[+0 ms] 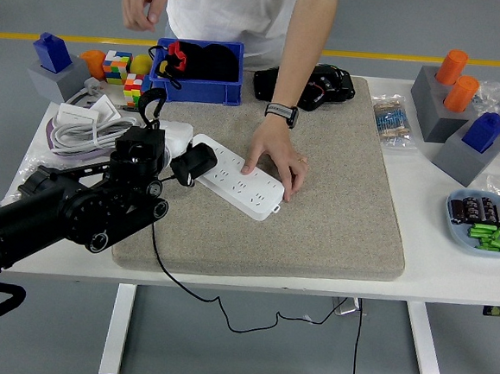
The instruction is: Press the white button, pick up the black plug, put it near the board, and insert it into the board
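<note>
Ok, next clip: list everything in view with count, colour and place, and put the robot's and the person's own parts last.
power strip: 1, white, on the mat's left half
black plug: 1, at the strip's left end, cable trailing off the table's front
mat: 1, beige, table centre
bin: 1, blue, far left of mat, black and red items inside
puzzle cubes: 2, multicoloured, far left
white cables: 1 bundle, left edge
grey stands: 3, holding blue and orange pieces, far corners
plate: 1, pale blue, right edge, green and dark parts inside
black device: 1, mat's far edge
left hand: black, holding the plug
person's hand: pressing on the strip; the other hand is raised at the picture's top
</note>
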Tool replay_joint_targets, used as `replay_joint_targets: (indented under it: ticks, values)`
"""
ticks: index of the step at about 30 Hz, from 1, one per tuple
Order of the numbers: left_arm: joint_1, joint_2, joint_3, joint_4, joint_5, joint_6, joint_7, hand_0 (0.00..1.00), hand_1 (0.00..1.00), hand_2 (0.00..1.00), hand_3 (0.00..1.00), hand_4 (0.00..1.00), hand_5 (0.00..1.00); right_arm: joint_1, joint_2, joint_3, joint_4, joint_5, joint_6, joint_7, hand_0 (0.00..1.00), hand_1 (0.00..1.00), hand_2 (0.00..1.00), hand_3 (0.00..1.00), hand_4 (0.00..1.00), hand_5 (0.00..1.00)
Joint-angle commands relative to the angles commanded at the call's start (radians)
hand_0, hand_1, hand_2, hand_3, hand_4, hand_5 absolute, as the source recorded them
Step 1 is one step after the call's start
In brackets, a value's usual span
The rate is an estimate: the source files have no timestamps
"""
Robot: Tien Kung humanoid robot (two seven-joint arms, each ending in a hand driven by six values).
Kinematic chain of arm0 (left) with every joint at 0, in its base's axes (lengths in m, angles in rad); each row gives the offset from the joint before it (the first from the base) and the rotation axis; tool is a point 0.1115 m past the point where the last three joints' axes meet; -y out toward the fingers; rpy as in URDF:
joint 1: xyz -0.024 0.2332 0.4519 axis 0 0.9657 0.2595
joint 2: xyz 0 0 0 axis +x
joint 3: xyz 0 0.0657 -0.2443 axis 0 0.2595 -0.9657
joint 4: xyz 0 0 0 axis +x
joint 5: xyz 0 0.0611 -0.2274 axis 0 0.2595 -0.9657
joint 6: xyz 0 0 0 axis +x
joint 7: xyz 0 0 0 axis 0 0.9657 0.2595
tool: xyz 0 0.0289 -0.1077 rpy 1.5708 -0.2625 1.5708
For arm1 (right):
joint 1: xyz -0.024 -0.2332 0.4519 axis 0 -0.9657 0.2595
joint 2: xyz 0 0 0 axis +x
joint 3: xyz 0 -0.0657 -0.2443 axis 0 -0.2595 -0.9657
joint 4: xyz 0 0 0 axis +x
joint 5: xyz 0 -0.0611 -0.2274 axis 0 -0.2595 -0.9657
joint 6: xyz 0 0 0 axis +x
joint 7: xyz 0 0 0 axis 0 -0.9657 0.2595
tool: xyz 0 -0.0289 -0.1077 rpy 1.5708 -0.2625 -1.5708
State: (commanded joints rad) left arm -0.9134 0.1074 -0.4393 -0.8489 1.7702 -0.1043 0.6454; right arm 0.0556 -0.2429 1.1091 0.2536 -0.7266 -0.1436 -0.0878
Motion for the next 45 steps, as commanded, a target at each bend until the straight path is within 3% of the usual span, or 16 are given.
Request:
replay_joint_targets:
  ticks: [6,18,32,36,41,45]
  values:
    - [-0.006,-0.004,-0.005,0.009,-0.013,-0.025,0.0,0.052,0.091,0.204,0.454,0.002,0.002,0.0,0.001,0.002,0.001,-0.002,0.0,0.001,0.641,0.555,0.531,0.541,0.641,0.311]
    - [0.006,0.001,-0.036,0.013,0.003,-0.015,0.0,0.053,0.089,0.203,0.456,0.002,0.002,0.001,0.002,0.001,0.001,-0.002,-0.002,0.002,0.641,0.555,0.531,0.541,0.641,0.31]
    - [0.012,0.006,-0.092,0.022,-0.064,-0.101,0.0,0.057,0.086,0.198,0.458,0.002,0.002,0.001,0.001,-0.005,0.0,0.001,-0.003,0.003,0.641,0.555,0.532,0.541,0.641,0.311]
    - [0.02,0.01,-0.104,0.005,-0.043,-0.069,0.0,0.057,0.086,0.198,0.458,0.002,0.002,0.002,0.0,-0.006,0.002,0.001,-0.004,0.004,0.641,0.555,0.532,0.541,0.641,0.311]
    - [0.042,0.023,-0.136,-0.051,-0.005,0.046,0.0,0.06,0.086,0.198,0.46,0.002,0.002,0.0,0.0,-0.012,0.001,0.003,-0.004,0.004,0.641,0.555,0.531,0.54,0.641,0.31]
    - [0.053,0.021,-0.17,-0.084,0.0,0.085,0.0,0.064,0.088,0.202,0.467,0.002,0.002,-0.001,0.0,-0.011,0.0,0.004,-0.003,0.004,0.641,0.555,0.531,0.54,0.641,0.31]
